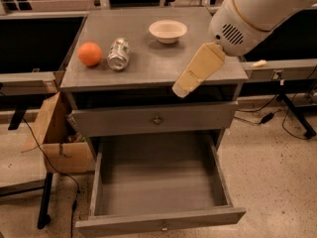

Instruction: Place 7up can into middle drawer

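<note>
Nearest to us, the middle drawer [158, 182] stands pulled well out and bare inside, so the target is ready. One risk is at its front rim: a can let go too far forward could strike that rim and drop to the floor. Above it, the shut drawer front [124, 120] sits further back. A can brought down too close to the cabinet could catch on it.

Next comes the hand [181, 89], hanging over the front right part of the surface [158, 68]. It carries nothing that we can see, and we cannot tell whether it is released or clenched. It is well apart from the 7up can [119, 53], which lies on its side on the left part of the surface, just beside the orange [89, 54].

That pose is our main worry. We judge that a can on its side will roll under a glancing touch. A push toward the left would send it into the orange, and either one could go over the left edge toward the cardboard box [54, 133] below. A grip across the round body may also slip. Farthest back, the white bowl [168, 31] looks safely out of the way.

By our count there is one 7up can, one orange, one bowl, two drawers (one open, one shut), one cardboard box and one hand.
</note>
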Controlling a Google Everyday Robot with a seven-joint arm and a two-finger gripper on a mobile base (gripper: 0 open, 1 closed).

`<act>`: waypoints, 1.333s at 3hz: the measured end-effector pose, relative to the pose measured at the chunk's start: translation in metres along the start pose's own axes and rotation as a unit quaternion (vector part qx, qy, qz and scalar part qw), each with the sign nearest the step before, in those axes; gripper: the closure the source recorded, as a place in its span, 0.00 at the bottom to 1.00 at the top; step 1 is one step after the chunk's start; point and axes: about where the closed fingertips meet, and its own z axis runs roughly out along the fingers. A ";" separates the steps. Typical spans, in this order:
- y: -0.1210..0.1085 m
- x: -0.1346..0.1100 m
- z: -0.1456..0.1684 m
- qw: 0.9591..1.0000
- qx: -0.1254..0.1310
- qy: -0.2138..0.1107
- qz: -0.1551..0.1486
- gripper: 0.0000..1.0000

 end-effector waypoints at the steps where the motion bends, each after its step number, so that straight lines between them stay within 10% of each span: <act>1: -0.003 -0.013 0.014 0.999 -0.003 -0.033 0.032 0.00; 4: -0.051 -0.106 0.088 0.976 0.016 -0.163 0.144 0.00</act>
